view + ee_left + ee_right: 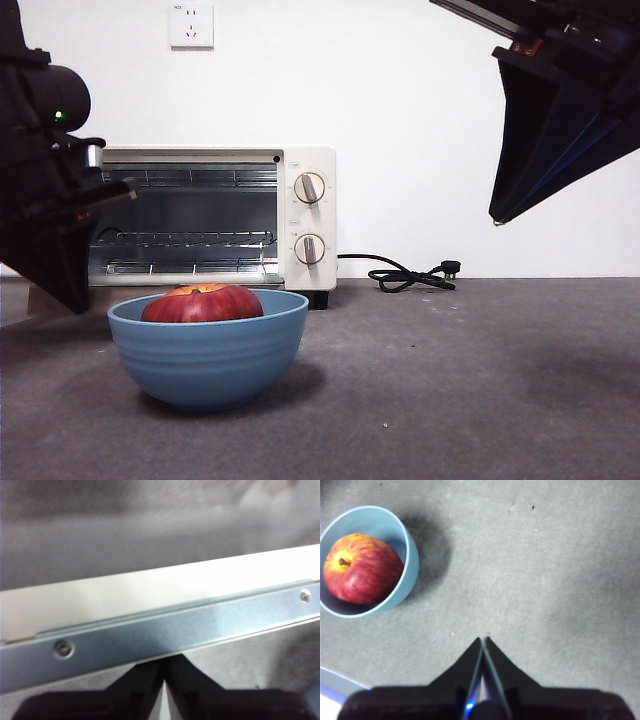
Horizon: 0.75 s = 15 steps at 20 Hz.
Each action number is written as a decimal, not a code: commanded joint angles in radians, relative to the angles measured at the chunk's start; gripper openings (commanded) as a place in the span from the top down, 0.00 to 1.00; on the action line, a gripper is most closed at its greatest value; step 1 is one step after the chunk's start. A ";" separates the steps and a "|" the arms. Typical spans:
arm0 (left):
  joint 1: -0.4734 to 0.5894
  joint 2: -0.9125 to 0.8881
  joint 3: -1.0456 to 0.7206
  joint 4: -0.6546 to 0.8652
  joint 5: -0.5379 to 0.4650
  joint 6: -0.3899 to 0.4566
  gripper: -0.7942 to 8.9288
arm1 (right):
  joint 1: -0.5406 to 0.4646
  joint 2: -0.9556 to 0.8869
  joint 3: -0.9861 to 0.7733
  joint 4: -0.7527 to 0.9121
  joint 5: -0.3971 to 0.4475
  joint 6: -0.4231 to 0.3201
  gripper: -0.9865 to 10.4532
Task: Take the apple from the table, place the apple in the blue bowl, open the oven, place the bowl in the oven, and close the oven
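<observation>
No readable text, brand, number or label in any view. Oven (215,218), far left on surface: cream control panel carries faint grey markings around two knobs (309,188), too small to read; no brand name legible on its front. Metal strip with two screws (63,648) in left wrist view: unmarked. Blue bowl (208,351) and apple (202,302): no sticker or print visible. White wall socket (191,25), far wall above oven: no legible marking.

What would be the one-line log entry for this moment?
red apple in light-blue ridged bowl | cream toaster oven open | left gripper at oven door, jaws shut | right gripper waiting, jaws shut
</observation>
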 commanded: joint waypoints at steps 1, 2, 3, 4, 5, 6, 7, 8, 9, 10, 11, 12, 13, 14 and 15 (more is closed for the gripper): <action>-0.009 0.004 -0.010 0.062 -0.010 0.001 0.92 | 0.000 -0.001 -0.011 0.003 0.003 -0.016 0.91; -0.015 0.004 -0.012 0.058 -0.010 0.001 0.92 | 0.000 -0.001 -0.011 0.004 0.003 -0.016 0.91; -0.020 0.003 -0.012 0.052 -0.010 0.001 0.92 | 0.000 -0.001 -0.011 0.007 0.003 -0.016 0.91; -0.027 -0.001 -0.012 0.043 -0.010 0.001 0.92 | 0.000 -0.001 -0.011 0.009 0.001 -0.016 0.91; -0.037 -0.006 -0.012 0.035 -0.010 0.001 0.92 | 0.000 -0.001 -0.011 0.010 -0.006 -0.016 0.91; -0.046 -0.018 -0.012 0.025 -0.010 0.002 0.92 | 0.000 -0.001 -0.011 0.013 -0.019 -0.016 0.91; -0.056 -0.032 -0.012 0.014 -0.010 0.003 0.92 | 0.000 -0.001 -0.009 0.021 -0.037 -0.016 0.91; -0.066 -0.052 -0.012 -0.008 -0.009 0.006 0.92 | 0.000 -0.001 -0.004 0.034 -0.061 -0.020 0.90; -0.079 -0.078 -0.012 -0.043 -0.007 0.018 0.92 | 0.000 -0.001 0.005 0.050 -0.084 -0.024 0.90; -0.091 -0.105 -0.012 -0.080 -0.006 0.037 0.92 | 0.000 0.000 0.017 0.061 -0.101 -0.026 0.90; -0.104 -0.139 -0.012 -0.126 -0.006 0.059 0.92 | 0.000 0.008 0.042 0.060 -0.111 -0.027 0.88; -0.114 -0.173 -0.012 -0.165 -0.007 0.072 0.92 | 0.000 0.018 0.068 0.058 -0.121 -0.027 0.85; -0.128 -0.216 -0.012 -0.208 -0.007 0.084 0.92 | 0.000 0.041 0.106 0.048 -0.139 -0.027 0.83; -0.141 -0.261 -0.012 -0.241 -0.006 0.090 0.92 | 0.000 0.069 0.148 0.031 -0.155 -0.028 0.83; -0.153 -0.306 -0.012 -0.274 -0.006 0.100 0.92 | 0.000 0.105 0.195 0.012 -0.169 -0.041 0.83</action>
